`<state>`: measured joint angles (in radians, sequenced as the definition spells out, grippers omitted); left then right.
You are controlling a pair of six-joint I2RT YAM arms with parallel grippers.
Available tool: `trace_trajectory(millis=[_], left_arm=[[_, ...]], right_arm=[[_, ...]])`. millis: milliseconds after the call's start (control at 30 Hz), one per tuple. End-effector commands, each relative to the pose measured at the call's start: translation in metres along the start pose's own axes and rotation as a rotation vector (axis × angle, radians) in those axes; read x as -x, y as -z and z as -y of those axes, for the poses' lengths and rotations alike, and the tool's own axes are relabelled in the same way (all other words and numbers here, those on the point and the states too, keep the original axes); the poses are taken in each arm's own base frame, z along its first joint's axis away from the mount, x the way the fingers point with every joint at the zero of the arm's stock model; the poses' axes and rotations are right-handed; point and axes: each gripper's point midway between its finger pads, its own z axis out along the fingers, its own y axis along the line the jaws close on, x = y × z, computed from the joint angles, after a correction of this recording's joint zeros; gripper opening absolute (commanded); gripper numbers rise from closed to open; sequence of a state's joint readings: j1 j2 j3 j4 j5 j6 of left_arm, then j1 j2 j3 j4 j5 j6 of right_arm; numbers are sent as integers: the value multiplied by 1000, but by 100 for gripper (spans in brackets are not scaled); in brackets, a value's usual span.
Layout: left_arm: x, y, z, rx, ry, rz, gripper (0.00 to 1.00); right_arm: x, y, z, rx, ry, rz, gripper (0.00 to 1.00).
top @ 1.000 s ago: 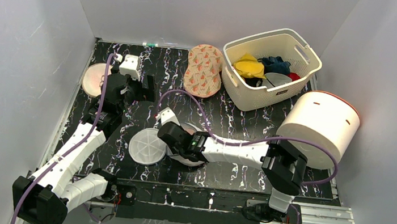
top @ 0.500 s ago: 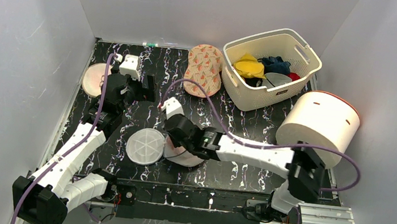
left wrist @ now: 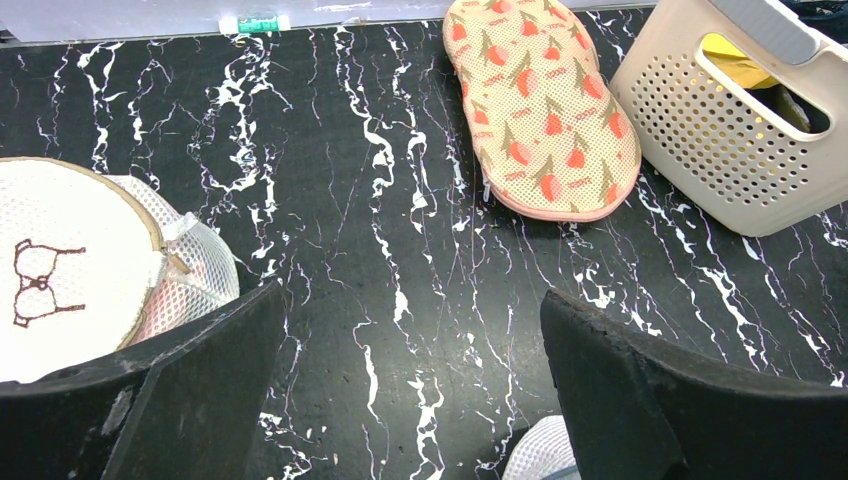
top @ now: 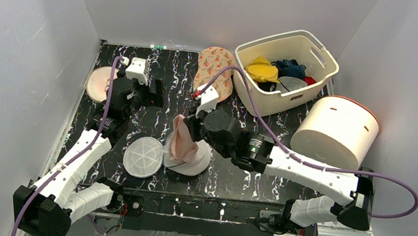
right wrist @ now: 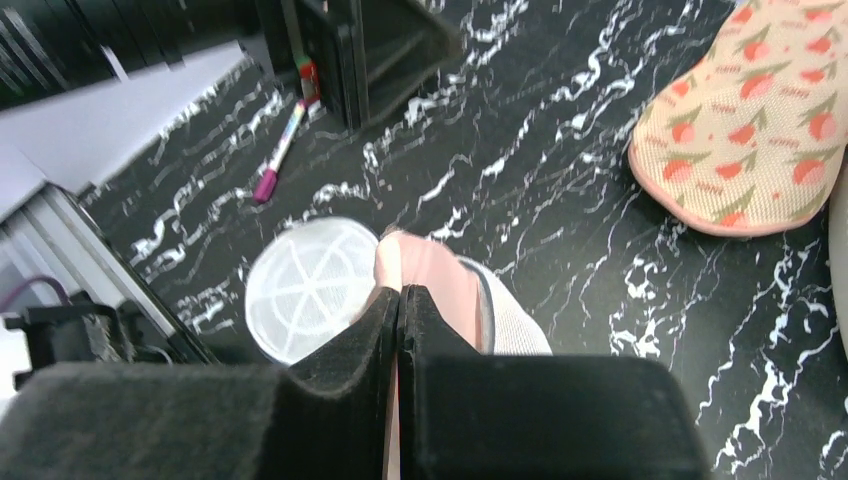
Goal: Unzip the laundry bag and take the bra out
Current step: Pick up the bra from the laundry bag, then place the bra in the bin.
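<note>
Pinches the pink bra [top: 179, 141] in the fully closed right gripper [right wrist: 400, 293], hoisted above the unzipped laundry bag [top: 198, 160] at near centre, lid [top: 143, 157] flopped to its left. Holds nothing in the left gripper [left wrist: 412, 295], spread wide at far left. Could drag the unsteadied bag along if fabric catches the zip; could slip from so thin a pinch

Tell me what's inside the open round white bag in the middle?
A pink bra sticks up out of the laundry bag, pinched by the right gripper. The bra hides the bag's bottom, so anything else inside cannot be seen.
</note>
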<state>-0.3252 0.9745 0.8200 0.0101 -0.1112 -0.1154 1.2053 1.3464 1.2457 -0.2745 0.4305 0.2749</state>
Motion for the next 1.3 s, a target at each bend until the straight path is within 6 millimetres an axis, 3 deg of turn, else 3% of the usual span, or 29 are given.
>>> trace_trajectory(millis=[0,267,467,633,867,1033,1267], left_arm=[[5,1,6,-24,1,16,98],[6,1,5,-20,2,21,98],[6,2,4,-13,-2,23,98],[6,2,4,-11,-3,23,99],[4,1,4,-12,-4,17,98],[4,0,4,-11,-4,14,98],[2,-1,5,-13,-6,10,98]], right_arm=[[82,22,-2,46,-108,232,0],[143,48,6,16,-67,344,0],[199,78,44,-190,78,440,0],[230,97,85,-414,133,515,0],[255,74,192,-608,87,504,0],[276,80,267,-784,67,529,0],[283,65,364,-864,13,518,0]])
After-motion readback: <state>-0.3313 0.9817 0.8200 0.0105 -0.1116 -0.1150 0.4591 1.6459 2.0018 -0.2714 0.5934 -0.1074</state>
